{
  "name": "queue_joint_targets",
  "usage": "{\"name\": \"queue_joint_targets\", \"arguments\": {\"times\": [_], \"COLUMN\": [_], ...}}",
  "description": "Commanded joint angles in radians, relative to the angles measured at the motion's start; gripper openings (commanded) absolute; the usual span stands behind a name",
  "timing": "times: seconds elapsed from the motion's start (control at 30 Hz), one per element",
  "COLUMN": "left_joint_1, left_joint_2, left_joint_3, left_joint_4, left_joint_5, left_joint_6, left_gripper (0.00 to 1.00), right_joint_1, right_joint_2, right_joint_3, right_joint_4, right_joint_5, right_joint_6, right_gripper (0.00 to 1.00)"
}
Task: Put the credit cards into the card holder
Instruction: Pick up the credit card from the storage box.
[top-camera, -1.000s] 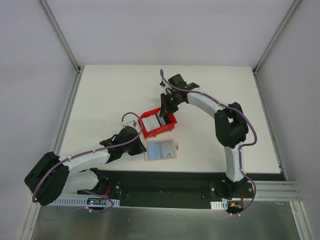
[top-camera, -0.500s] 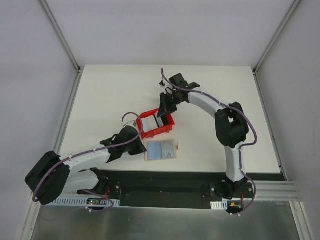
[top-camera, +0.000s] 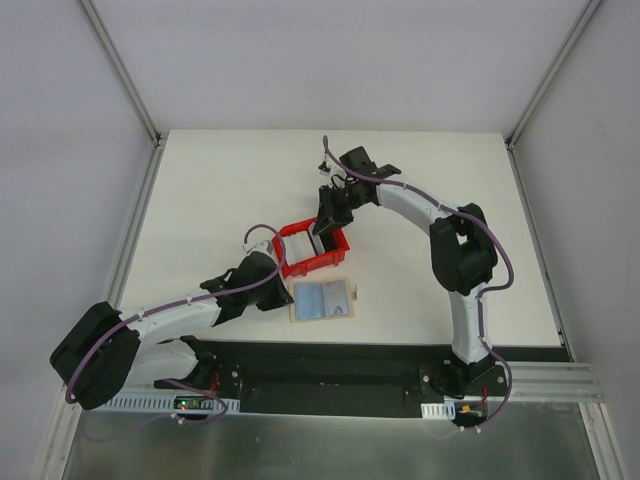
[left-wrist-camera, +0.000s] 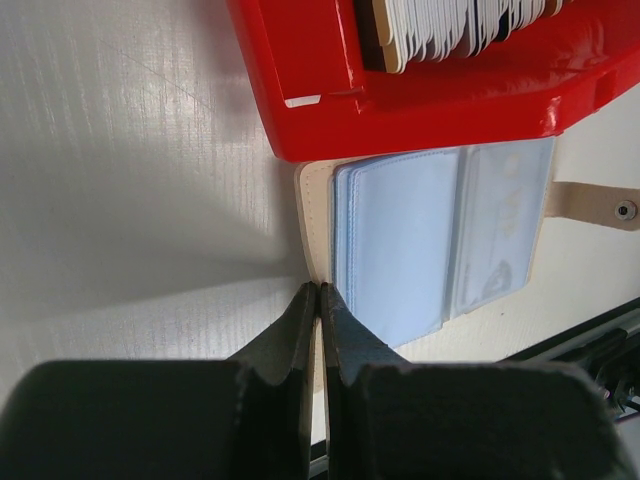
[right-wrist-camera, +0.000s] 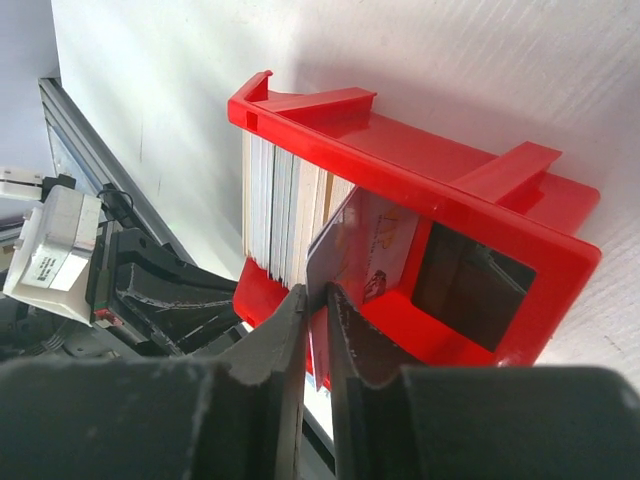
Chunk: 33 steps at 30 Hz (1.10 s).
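The flat white desk (top-camera: 220, 190) carries everything you need to check. Two white-and-black jointed arms reach over it from the near edge: the left arm (top-camera: 180, 315) lies low and stretches toward the centre, and the right arm (top-camera: 420, 210) bends over from the far right.

Locate the red plastic two-compartment bin (top-camera: 320, 263) near the middle of the desk. It sits skewed to the desk edges.

Just beside the bin, on its near side, find the card holder (top-camera: 322, 299), a flat tan leather-like folding wallet. It lies open with its pale blue lining facing up. A tan strap (left-wrist-camera: 600, 205) with a round snap stud projects from one side.

Inside one compartment of the bin stands a row of thin whitish plastic credit cards (right-wrist-camera: 275, 210), upright on edge and packed side by side.

Note the single card (right-wrist-camera: 365, 250), pale grey-faced with print. It stands tilted next to that row, still within the bin.

Check the right gripper (right-wrist-camera: 318, 290): its fingers are closed on the upper edge of the single card.

Check the left gripper (left-wrist-camera: 318, 290): its fingers are closed with the card holder's tan edge between them. The tips sit at the tan border of the card holder.
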Motion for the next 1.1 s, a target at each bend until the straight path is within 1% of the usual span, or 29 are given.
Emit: {"name": "queue_joint_targets", "arguments": {"times": [0.0, 0.07, 0.1, 0.13, 0.2, 0.23, 0.4, 0.63, 0.67, 0.73, 0.8, 0.97, 1.07], "left_joint_1": [0.010, 0.010, 0.010, 0.010, 0.010, 0.010, 0.010, 0.010, 0.010, 0.010, 0.010, 0.010, 0.010], "left_joint_2": [-0.008, -0.008, -0.010, -0.008, -0.007, -0.007, -0.005, -0.008, -0.008, -0.005, 0.001, 0.015, 0.016], "left_joint_3": [0.024, 0.022, 0.022, 0.022, 0.022, 0.022, 0.022, 0.019, 0.018, 0.018, 0.021, 0.031, 0.030], "left_joint_4": [0.014, 0.014, 0.013, 0.014, 0.014, 0.014, 0.014, 0.014, 0.014, 0.014, 0.014, 0.019, 0.020], "left_joint_5": [0.010, 0.010, 0.010, 0.010, 0.012, 0.012, 0.012, 0.012, 0.013, 0.010, 0.012, 0.019, 0.019], "left_joint_6": [0.014, 0.014, 0.012, 0.012, 0.014, 0.014, 0.015, 0.017, 0.017, 0.015, 0.020, 0.021, 0.018], "left_gripper": [0.00, 0.00, 0.00, 0.00, 0.00, 0.00, 0.00, 0.00, 0.00, 0.00, 0.00, 0.00, 0.00], "right_joint_1": [-0.002, -0.002, -0.002, -0.002, -0.001, -0.002, -0.004, -0.002, -0.004, -0.002, -0.004, 0.009, 0.021], "right_joint_2": [-0.007, -0.007, -0.010, -0.018, -0.032, -0.030, -0.026, -0.087, -0.095, -0.093, -0.078, -0.035, -0.018], "right_joint_3": [0.001, 0.000, 0.000, -0.008, -0.022, -0.023, -0.014, -0.025, -0.029, -0.026, -0.020, -0.012, -0.002], "right_joint_4": [0.015, 0.015, 0.016, 0.016, 0.021, 0.019, 0.009, -0.036, -0.036, -0.053, -0.071, -0.068, -0.068], "right_joint_5": [-0.049, -0.049, -0.046, -0.014, 0.020, 0.023, 0.038, 0.244, 0.252, 0.249, 0.240, 0.201, 0.204], "right_joint_6": [0.013, 0.012, 0.013, 0.015, 0.012, 0.010, 0.009, -0.050, -0.062, -0.063, -0.093, -0.079, -0.074], "right_gripper": [0.16, 0.16, 0.10, 0.06, 0.04, 0.01, 0.01, 0.01, 0.01, 0.07, 0.08, 0.08, 0.09]}}
